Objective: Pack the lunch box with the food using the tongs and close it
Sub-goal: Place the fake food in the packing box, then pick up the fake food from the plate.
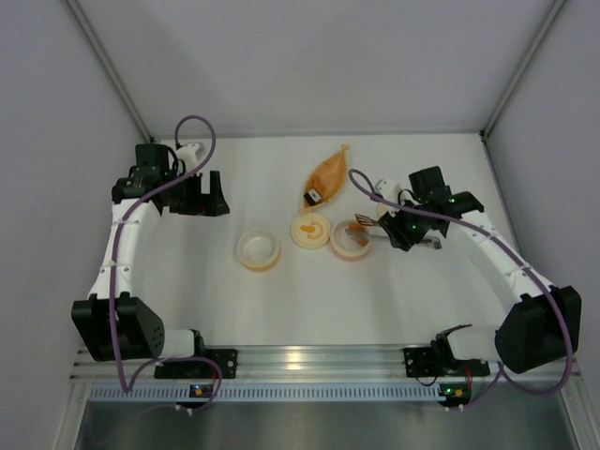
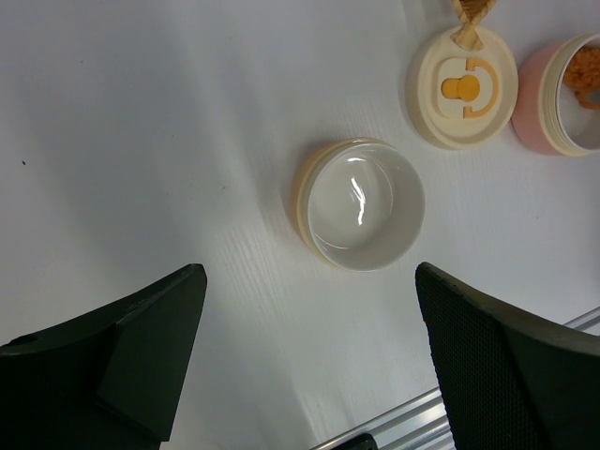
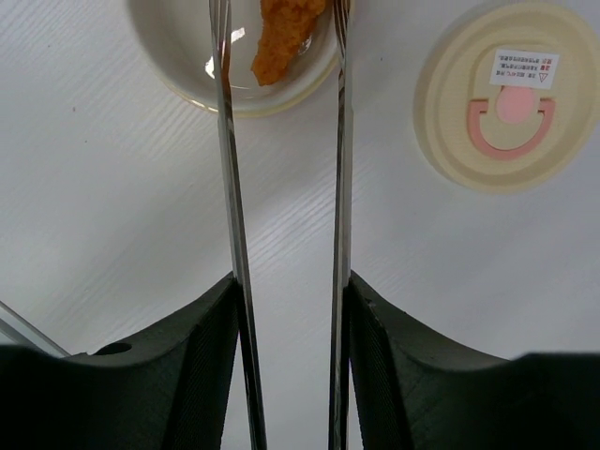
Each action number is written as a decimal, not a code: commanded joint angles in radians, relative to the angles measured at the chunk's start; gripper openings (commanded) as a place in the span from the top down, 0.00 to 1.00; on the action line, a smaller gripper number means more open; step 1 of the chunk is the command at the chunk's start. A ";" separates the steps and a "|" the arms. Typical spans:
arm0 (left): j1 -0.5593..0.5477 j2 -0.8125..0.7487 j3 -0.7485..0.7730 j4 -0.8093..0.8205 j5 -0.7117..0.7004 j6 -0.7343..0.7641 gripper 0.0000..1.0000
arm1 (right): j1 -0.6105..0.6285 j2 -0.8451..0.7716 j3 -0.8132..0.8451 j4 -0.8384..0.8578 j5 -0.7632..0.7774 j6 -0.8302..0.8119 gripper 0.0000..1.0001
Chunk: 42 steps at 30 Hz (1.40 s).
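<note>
Two claws: left claw (image 1: 199, 195) gaped wide at 9 o'clock; right claw (image 3: 286, 302) clamped the tongs (image 3: 231, 187) at 3 o'clock.
Lump (image 3: 284, 28): down in the pink bowl (image 2: 536, 117), between the tong arms!
Block (image 1: 312, 197): on the tray (image 1: 330, 169), 12 o'clock.

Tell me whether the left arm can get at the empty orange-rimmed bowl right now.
Probably yes. The left gripper is open, and the empty bowl sits uncovered, apart from the lid; nothing stands between them.
</note>
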State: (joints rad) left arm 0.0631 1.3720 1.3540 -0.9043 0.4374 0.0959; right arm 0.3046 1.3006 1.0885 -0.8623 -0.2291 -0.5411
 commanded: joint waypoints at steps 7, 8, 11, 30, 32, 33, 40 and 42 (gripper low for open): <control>0.006 -0.016 0.011 0.019 0.020 0.011 0.02 | 0.002 -0.021 0.192 -0.032 -0.059 0.050 0.55; 0.004 -0.016 0.011 0.021 0.024 0.011 0.02 | 0.004 -0.017 0.212 -0.035 -0.068 0.061 0.55; 0.004 -0.008 0.013 0.022 0.029 0.010 0.02 | 0.002 0.028 0.292 -0.035 -0.107 0.142 0.56; 0.004 0.010 -0.019 0.042 0.003 0.013 0.02 | 0.021 0.542 0.715 0.008 -0.127 0.632 0.54; 0.004 0.012 -0.023 0.047 0.001 0.013 0.02 | 0.028 0.569 0.723 0.014 -0.115 0.648 0.52; 0.004 0.013 -0.027 0.048 0.003 0.011 0.02 | 0.034 0.578 0.726 0.014 -0.111 0.656 0.52; 0.006 0.015 -0.059 0.067 0.000 0.013 0.02 | 0.053 0.638 0.755 0.014 -0.099 0.690 0.51; 0.004 0.012 -0.065 0.071 -0.002 0.013 0.02 | 0.057 0.654 0.764 0.009 -0.093 0.687 0.51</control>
State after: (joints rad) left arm 0.0631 1.3975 1.2984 -0.8822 0.4301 0.1001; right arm 0.3412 1.9423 1.7893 -0.8791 -0.3321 0.1181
